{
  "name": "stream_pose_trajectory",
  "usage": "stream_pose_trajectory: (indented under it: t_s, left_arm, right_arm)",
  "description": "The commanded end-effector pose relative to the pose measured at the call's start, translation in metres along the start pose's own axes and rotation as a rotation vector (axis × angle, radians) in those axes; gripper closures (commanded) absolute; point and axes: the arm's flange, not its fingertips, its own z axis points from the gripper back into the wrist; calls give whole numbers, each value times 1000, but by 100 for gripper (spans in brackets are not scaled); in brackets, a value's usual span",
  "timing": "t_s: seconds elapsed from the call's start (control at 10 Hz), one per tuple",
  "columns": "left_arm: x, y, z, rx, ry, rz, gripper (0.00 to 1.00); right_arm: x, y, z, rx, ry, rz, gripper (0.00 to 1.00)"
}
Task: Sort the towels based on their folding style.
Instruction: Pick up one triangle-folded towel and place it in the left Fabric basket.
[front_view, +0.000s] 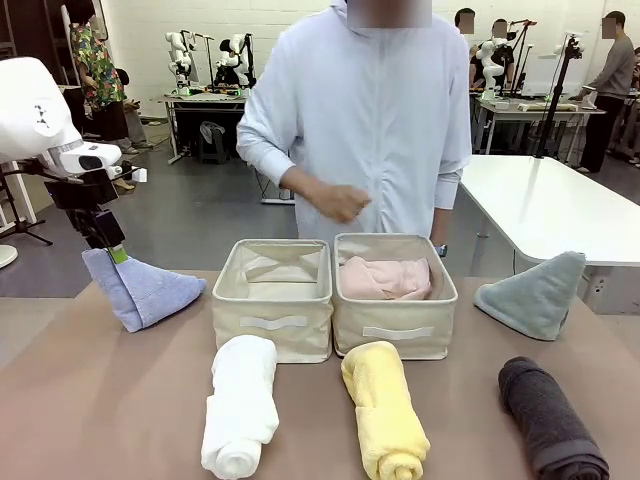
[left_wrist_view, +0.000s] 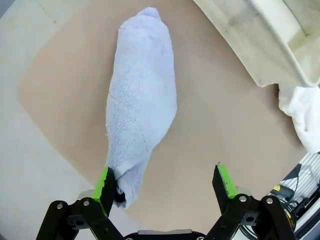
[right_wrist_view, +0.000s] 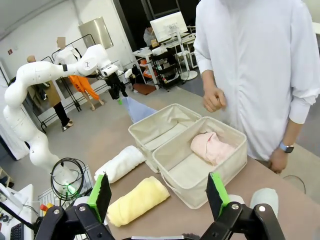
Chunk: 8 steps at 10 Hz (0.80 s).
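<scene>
Grey floor (front_view: 200, 215), white back wall (front_view: 140, 20), white side table (front_view: 560, 200), cluttered workbenches (front_view: 205, 98)

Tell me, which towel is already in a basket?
The pink towel. It lies inside the right basket, while all the others lie out on the table.

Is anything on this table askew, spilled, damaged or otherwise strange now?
Nothing is spilled or damaged. One oddity: the tip of the lavender-blue towel lies against one finger of the open left gripper, off-centre, with a wide gap to the other finger.
</scene>
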Motion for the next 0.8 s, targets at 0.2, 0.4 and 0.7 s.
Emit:
stream_pose_trajectory:
  t_s: [0.2,0.4,0.7]
  left_arm:
    - [0,-4,-5,14,-9,-1,0]
    - [0,-4,-5,14,-9,-1,0]
    - [0,-1,2,6,-50,17,0]
  right_arm:
    - [1,-2,-1,13,-29,16,0]
    - [1,-2,-1,13,-29,16,0]
    - [1,-2,-1,13,-29,16,0]
